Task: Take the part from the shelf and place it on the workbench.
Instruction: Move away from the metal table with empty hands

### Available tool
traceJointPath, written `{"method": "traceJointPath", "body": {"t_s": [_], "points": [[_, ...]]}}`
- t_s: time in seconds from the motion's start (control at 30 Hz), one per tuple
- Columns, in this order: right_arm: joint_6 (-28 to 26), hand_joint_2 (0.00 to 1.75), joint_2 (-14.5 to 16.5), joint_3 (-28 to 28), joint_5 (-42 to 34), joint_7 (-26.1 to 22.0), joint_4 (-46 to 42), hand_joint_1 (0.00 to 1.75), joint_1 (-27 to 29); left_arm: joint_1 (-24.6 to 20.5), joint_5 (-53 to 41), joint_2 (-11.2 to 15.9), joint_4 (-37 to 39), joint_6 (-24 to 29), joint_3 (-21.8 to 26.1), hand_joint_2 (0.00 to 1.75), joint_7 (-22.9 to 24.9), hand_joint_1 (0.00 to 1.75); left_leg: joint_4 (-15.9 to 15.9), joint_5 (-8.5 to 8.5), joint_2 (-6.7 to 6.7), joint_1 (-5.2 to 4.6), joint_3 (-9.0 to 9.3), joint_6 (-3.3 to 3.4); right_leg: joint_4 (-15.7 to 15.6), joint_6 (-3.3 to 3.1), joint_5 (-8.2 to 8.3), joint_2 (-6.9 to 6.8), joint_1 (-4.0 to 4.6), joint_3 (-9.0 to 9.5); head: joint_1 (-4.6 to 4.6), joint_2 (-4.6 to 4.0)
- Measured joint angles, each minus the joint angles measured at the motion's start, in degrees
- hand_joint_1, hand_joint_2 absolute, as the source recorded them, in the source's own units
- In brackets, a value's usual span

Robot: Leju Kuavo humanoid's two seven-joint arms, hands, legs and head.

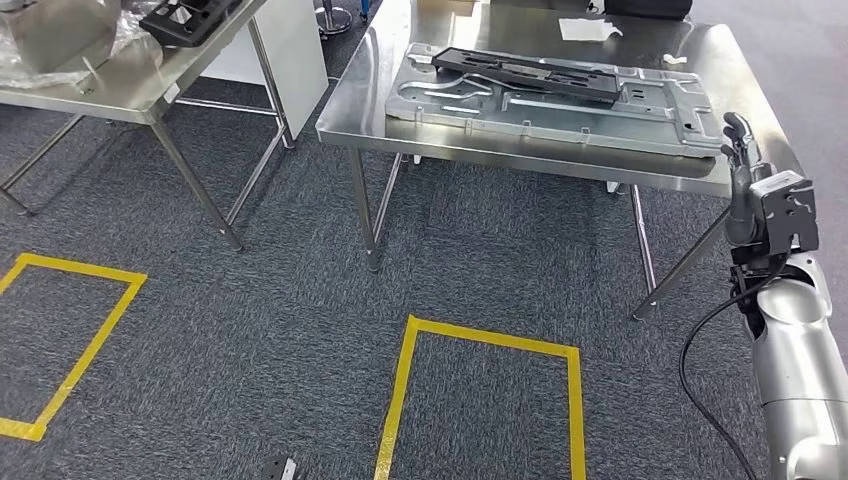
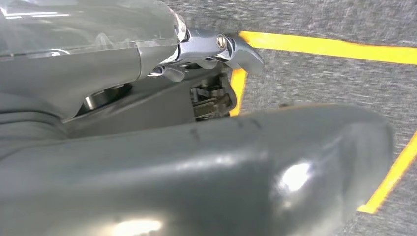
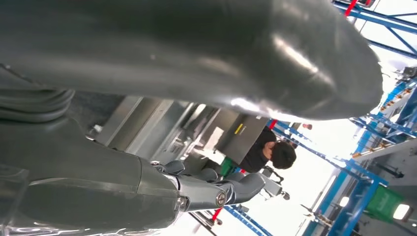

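Part [image 1: 530,78] — long, dark — lay on the grey tray [image 1: 660,120] atop the far workbench [image 1: 390,90], seemingly delivered, while the right hand [image 1: 742,165] stood beside the bench's right edge, fingers loose, holding nothing — apparently released.

on the right edge of the head frame i see my silver, segmented right arm [image 1: 800,370] rising from the lower right corner, a black cable looping beside it. its dark grey many-fingered right hand [image 1: 742,175] points upward at mid-height, fingers straight and apart, holding nothing. in the left wrist frame my grey left hand [image 2: 211,51] stretches toward the upper middle, thick grey thumb across the lower half, fingers extended and holding nothing.
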Motion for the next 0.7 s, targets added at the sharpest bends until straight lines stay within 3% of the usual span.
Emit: {"method": "traceJointPath", "body": {"t_s": [0.07,0.1,0.13,0.2,0.23,0.27,0.33,0.37,0.43,0.47,0.53,0.6,0.63,0.67,0.7], "points": [[-0.49,0.0,0.12,0.01,0.91,-0.06,-0.09,0.0,0.04,0.06,-0.01,0.03,0.0,0.16,-0.01,0.0,0.19,0.0,6.82,-6.36,-0.05,0.36,-2.2,-0.6,-0.01,-0.49,1.52,-0.17,-0.07,-1.9,-0.02,0.0],[-0.95,0.0,0.18,0.01,1.74,-0.1,-0.1,0.0,0.08,0.07,-0.01,0.03,0.0,0.25,-0.01,0.0,0.33,0.0,10.75,-8.44,-0.04,0.54,-2.98,-0.88,0.03,-0.48,2.2,-0.27,-0.08,-2.87,-0.02,0.0],[-1.43,0.0,0.22,0.02,2.71,-0.15,-0.08,0.0,0.1,0.08,-0.01,0.04,0.0,0.33,-0.01,0.0,0.49,0.0,13.94,-9.15,-0.02,0.68,-3.35,-1.1,0.07,-0.43,2.81,-0.41,-0.08,-3.77,-0.03,0.0],[-2.53,0.0,0.31,0.09,4.83,-0.41,0.1,0.0,0.18,0.09,0.0,0.05,0.0,0.52,-0.01,0.0,0.75,0.0,15.55,-6.34,0.11,0.87,-1.7,-1.35,0.22,-0.18,3.97,-0.97,-0.08,-5.52,-0.03,0.0],[-3.0,0.0,0.32,0.12,5.7,-0.59,0.17,0.0,0.26,0.07,0.0,0.05,0.0,0.67,-0.01,0.0,0.84,0.0,13.62,-4.66,0.41,0.92,0.42,-1.33,0.32,0.0,4.47,-1.36,-0.08,-6.22,-0.04,0.0],[-3.49,0.0,0.32,0.15,6.5,-0.77,0.21,0.0,0.4,0.02,0.01,0.06,0.0,0.89,-0.01,0.0,0.93,0.0,9.81,-4.1,1.2,0.85,3.67,-1.21,0.45,0.26,4.92,-1.81,-0.03,-6.79,-0.04,0.0],[-4.26,0.0,0.33,0.16,7.55,-1.0,0.15,0.0,0.66,-0.19,0.02,0.07,0.0,1.48,0.01,0.0,1.19,0.0,1.24,-6.1,2.69,0.47,9.63,-0.56,0.7,0.89,5.57,-2.79,0.11,-7.25,-0.03,0.0],[-4.55,0.0,0.37,0.17,7.98,-1.03,0.13,0.0,0.72,-0.29,0.02,0.07,0.0,1.83,0.01,0.0,1.36,0.0,-1.7,-7.33,2.99,0.25,11.36,-0.07,0.76,1.28,5.87,-3.36,0.17,-7.28,-0.03,0.0],[-4.85,0.0,0.66,0.2,8.62,-0.98,0.13,0.0,0.68,-0.17,0.04,0.07,0.0,2.59,0.02,0.0,1.83,0.0,-3.48,-7.59,2.11,0.11,11.8,1.21,0.77,2.1,6.29,-4.39,0.01,-7.16,-0.02,0.0],[-4.91,0.0,0.84,0.22,8.91,-0.93,0.15,0.0,0.67,0.01,0.05,0.09,0.01,2.99,0.02,0.0,2.07,0.0,-3.67,-7.14,1.53,0.11,11.69,1.74,1.26,2.39,5.78,-4.06,-0.16,-7.32,-0.02,0.0],[-5.12,0.0,1.08,0.25,9.5,-0.82,0.18,0.0,0.75,0.35,0.04,0.12,0.02,3.6,0.03,0.0,2.46,0.0,-3.9,-6.15,0.61,0.18,11.27,2.62,5.48,2.72,2.54,-2.03,-0.4,-8.99,-0.01,0.0],[-5.32,0.0,1.2,0.26,9.95,-0.76,0.19,0.0,1.13,0.68,-0.03,0.14,0.01,3.98,0.03,0.0,2.69,0.0,-3.79,-5.47,-0.33,0.04,10.45,2.97,13.1,2.84,-1.73,-0.16,-0.34,-11.97,-0.01,0.0],[-5.38,0.0,1.29,0.26,10.1,-0.73,0.19,0.0,1.49,0.92,-0.08,0.14,0.01,4.2,0.03,0.0,2.78,0.0,-3.69,-5.22,-0.91,-0.04,10.1,3.01,16.12,2.85,-2.9,0.22,-0.27,-13.03,-0.01,0.0],[-5.42,0.0,1.39,0.26,10.21,-0.71,0.18,0.0,1.88,1.16,-0.12,0.16,0.01,4.41,0.03,0.0,2.88,0.0,-3.55,-5.04,-1.51,-0.11,9.81,3.01,17.32,2.78,-3.04,0.37,-0.22,-13.21,-0.02,0.0],[-5.45,0.0,1.5,0.26,10.29,-0.69,0.13,0.0,2.24,1.39,-0.15,0.19,0.02,4.57,0.03,0.0,2.98,0.0,-3.33,-4.93,-2.19,-0.18,9.57,2.98,16.12,2.61,-2.11,0.49,-0.19,-12.14,-0.02,0.0]]}}
